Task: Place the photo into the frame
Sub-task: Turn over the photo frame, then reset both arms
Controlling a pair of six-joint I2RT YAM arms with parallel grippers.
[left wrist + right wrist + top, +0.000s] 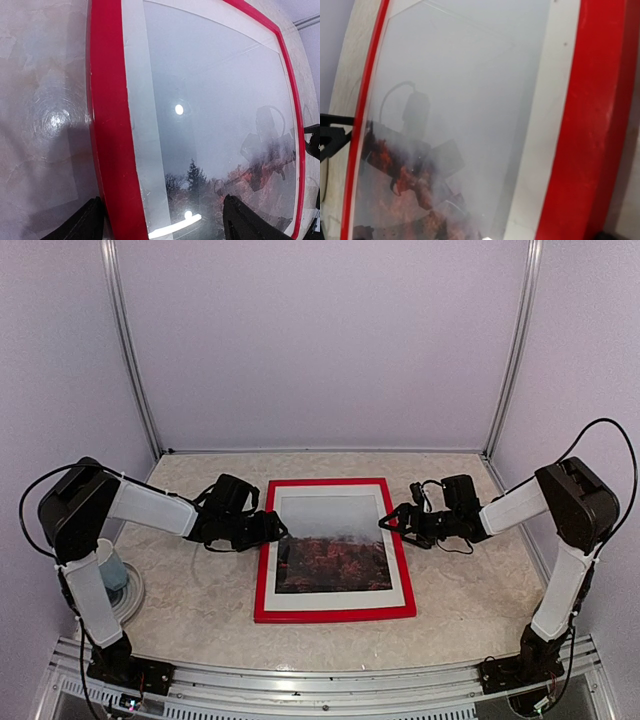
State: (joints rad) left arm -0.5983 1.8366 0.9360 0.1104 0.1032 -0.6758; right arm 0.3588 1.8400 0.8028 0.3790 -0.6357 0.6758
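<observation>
The frame [335,614] lies flat on the table [200,610], red face up, with the photo [333,550] inside it (white border [340,600] around). The left gripper [278,530] is spread wide over the left rail — the right gripper [388,522] is wide too, gripping nothing.

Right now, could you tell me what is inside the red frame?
The frame holds the photo, grey sky over red-orange trees, inside a white mat. Whatever lies beneath is covered.

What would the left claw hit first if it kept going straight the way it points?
Probably the frame: the left gripper points at its left side, though its height above it is unclear.
</observation>
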